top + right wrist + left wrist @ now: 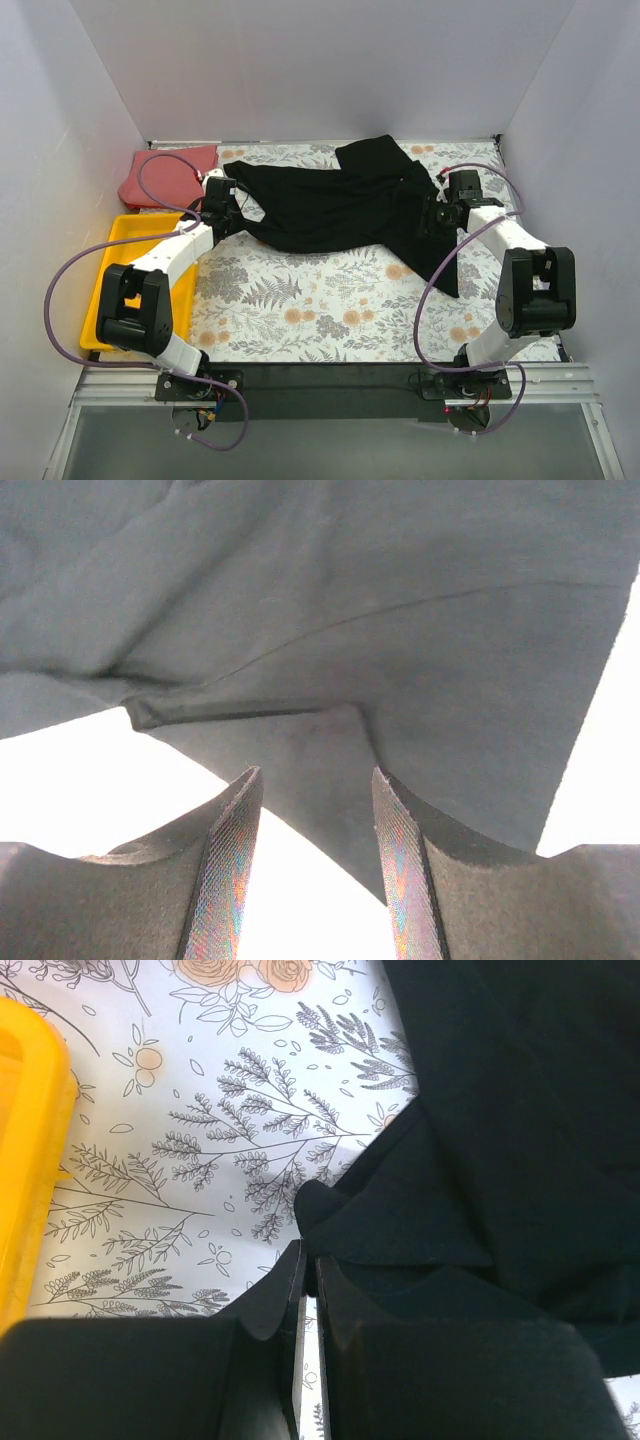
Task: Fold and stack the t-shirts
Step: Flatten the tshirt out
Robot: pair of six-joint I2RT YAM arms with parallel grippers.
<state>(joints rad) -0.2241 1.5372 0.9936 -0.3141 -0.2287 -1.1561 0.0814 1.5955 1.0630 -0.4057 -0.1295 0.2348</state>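
Observation:
The black t-shirt (pixel 330 205) lies crumpled and spread across the back of the table, with one part trailing toward the front right. The coral-red t-shirt (pixel 165 178) lies folded at the back left corner. My left gripper (pixel 236 205) is at the black shirt's left end. In the left wrist view its jaws (pixel 310 1260) are closed to a thin slit, with an edge of the black shirt (pixel 520 1140) pinched at the tips. My right gripper (pixel 432 215) is at the shirt's right side. In the right wrist view it (pixel 315 780) is open, with the black cloth (pixel 400 630) just past the fingertips.
A floral-patterned cloth (pixel 300 300) covers the table; it also shows in the left wrist view (pixel 200 1110). A yellow tray (pixel 115 270) (pixel 25 1140) stands along the left edge, close to my left gripper. White walls close in the back and both sides.

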